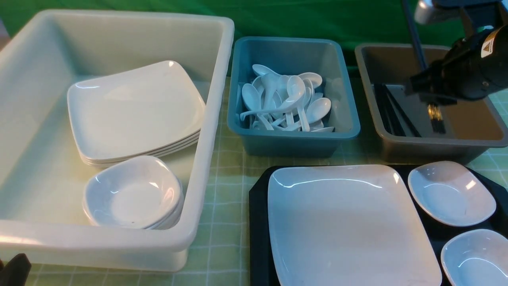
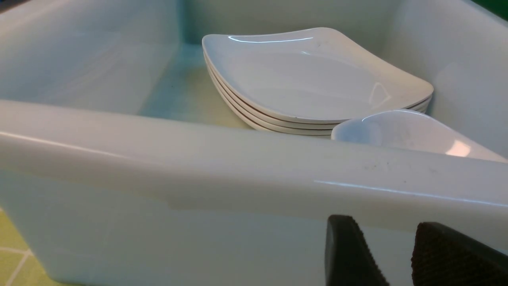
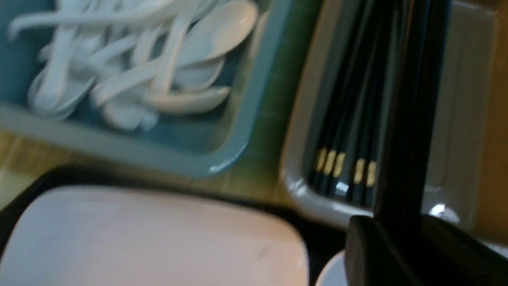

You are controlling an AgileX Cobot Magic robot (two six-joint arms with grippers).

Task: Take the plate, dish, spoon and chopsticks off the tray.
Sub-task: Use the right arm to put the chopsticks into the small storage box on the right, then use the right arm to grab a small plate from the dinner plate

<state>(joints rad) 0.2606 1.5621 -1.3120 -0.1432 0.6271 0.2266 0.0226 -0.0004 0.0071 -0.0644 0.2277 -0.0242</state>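
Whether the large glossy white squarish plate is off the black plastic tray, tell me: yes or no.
No, the front view shows the plate lying flat on the tray.

Black right arm (image 1: 470, 73) bears a white warning sticker (image 1: 489, 47).

A blue bin (image 1: 293, 143) is set on a green checked cloth (image 1: 226, 222) and is filled with a heap of white spoons (image 1: 285, 101). Left of it, close by, a white bin (image 1: 119, 242) is placed. A plate stack (image 1: 135, 111) is kept at that bin's far end, with a bowl stack (image 1: 133, 192) just in front of it. Right of the blue bin a grey bin (image 1: 428, 153) is stood, with black sticks (image 1: 391, 109) laid inside. Behind the blue bin a green backdrop (image 1: 278, 20) is hung.
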